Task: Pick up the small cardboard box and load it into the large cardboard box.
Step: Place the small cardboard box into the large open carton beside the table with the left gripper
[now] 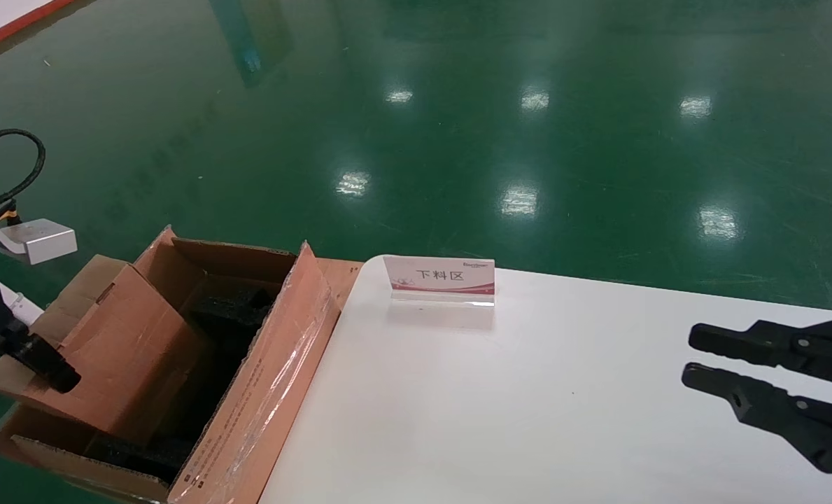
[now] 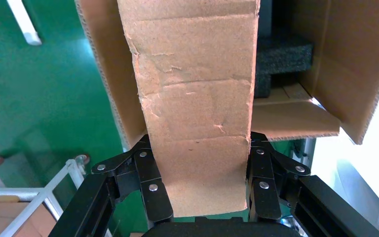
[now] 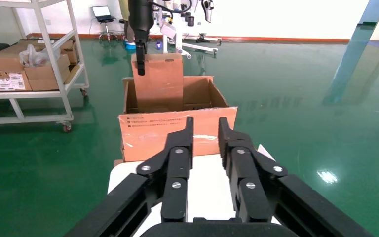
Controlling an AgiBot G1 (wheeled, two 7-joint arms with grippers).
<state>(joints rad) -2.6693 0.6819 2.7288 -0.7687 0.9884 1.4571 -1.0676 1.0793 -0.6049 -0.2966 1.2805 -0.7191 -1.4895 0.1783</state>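
Left wrist view: your left gripper (image 2: 200, 190) is clamped on the small cardboard box (image 2: 195, 98), a finger on each side. Box hangs tilted, far end dipping into the large cardboard box (image 1: 262, 392) right beneath it. Right gripper (image 1: 688, 357) is parked over the white table (image 1: 492, 420), jaws slightly apart, nothing in them.

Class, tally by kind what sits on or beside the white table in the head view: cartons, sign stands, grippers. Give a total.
Cartons: 2, small cardboard box and large cardboard box
Sign stands: 1, sign stand
Grippers: 2, left gripper, right gripper
Total: 5
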